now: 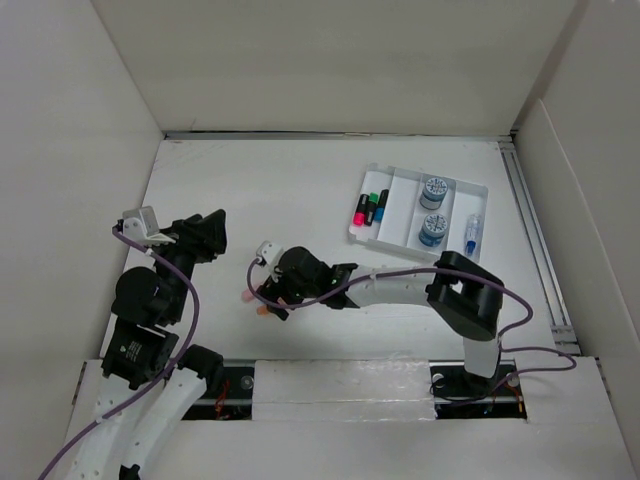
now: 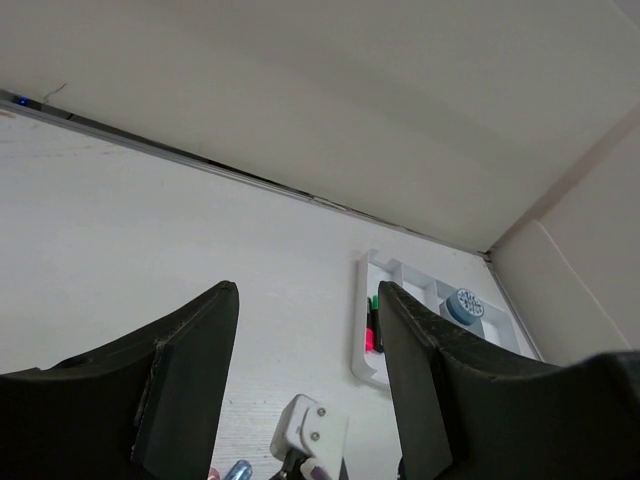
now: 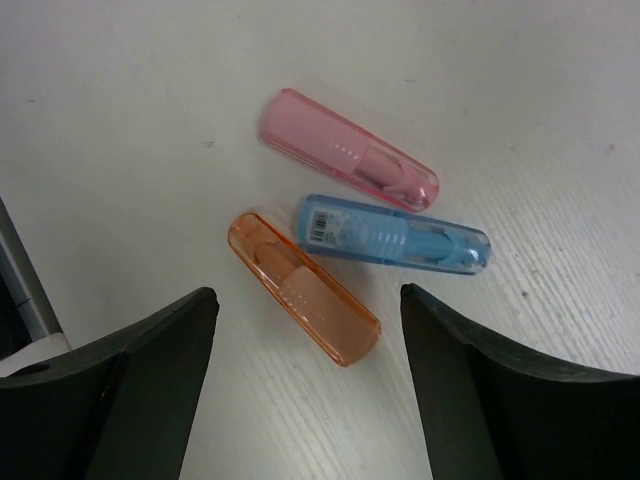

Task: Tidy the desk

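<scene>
worktop [image 1: 250,190]: lay flat and white ahead of my bases, walled by tall panels, carrying everything.
loose pieces: a pink case [image 3: 348,150], a blue case [image 3: 395,232] and an orange case [image 3: 303,288] lay bunched near the worktop's near edge, left of its middle. Whether blue touched orange I couldn't tell.
tray [image 1: 400,205]: sat toward the far right corner, with markers [image 1: 370,208] and two round tubs [image 1: 436,188] in it.
step in hand, as I judged: taking one case for the tray.
doing it well: I should choose an outer one, the orange case, turn to straddle its narrow width, and descend without nudging its blue neighbour.
right jaws: spread wide above the cases, holding and touching nothing.
left jaws: spread too, empty, over the worktop's left side.
</scene>
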Motion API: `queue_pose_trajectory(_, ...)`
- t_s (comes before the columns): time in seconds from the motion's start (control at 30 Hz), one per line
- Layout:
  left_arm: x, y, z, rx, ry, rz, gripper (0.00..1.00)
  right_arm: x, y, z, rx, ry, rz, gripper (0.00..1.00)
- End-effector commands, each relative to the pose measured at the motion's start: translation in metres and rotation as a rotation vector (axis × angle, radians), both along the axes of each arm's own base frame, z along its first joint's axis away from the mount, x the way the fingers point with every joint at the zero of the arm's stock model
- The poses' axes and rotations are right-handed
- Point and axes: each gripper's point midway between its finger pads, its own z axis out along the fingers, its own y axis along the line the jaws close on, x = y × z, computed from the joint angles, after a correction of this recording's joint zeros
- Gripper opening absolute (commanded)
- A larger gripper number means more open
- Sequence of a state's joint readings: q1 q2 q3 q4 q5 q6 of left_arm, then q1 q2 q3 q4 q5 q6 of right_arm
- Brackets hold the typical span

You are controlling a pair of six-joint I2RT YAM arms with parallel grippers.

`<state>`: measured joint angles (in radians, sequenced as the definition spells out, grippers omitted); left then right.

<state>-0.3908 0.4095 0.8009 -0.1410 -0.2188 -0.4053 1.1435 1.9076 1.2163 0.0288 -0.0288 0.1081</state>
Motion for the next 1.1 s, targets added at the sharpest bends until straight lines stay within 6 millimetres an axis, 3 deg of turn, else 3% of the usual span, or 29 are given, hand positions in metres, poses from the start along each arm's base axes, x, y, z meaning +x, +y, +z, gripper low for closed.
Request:
queue_pose_trajectory(0.0, -0.004, 0.006, 0.018, -0.029, -0.046, 0.024, 0.54, -0.009, 0.018, 0.007, -0.01, -0.052, 0.054, 0.79)
queue_pose_trajectory(0.2, -0.005, 0.005, 0.019, -0.027, -0.051, 0.016, 0.54, -0.02, 0.014, -0.01, -0.089, -0.044, 0.094, 0.77)
queue_pose_trajectory(0.47, -0.005, 0.0, 0.018, -0.017, -0.053, -0.012, 0.54, -0.009, 0.008, -0.027, -0.149, -0.07, 0.041, 0.76)
queue_pose_trajectory(0.67, -0.006, -0.002, 0.019, -0.016, -0.058, -0.022, 0.54, -0.012, -0.004, -0.036, -0.182, -0.073, 0.016, 0.54)
queue_pose_trajectory(0.8, -0.005, -0.002, 0.018, -0.013, -0.054, -0.023, 0.53, -0.014, -0.01, -0.037, -0.184, -0.063, 0.002, 0.35)
queue_pose_trajectory(0.93, -0.005, -0.002, 0.018, -0.012, -0.056, -0.022, 0.53, -0.017, -0.023, -0.027, -0.171, -0.057, -0.028, 0.28)
queue_pose_trajectory(1.07, -0.004, -0.002, 0.018, -0.012, -0.056, -0.022, 0.53, -0.024, -0.041, 0.01, -0.091, -0.061, -0.063, 0.28)
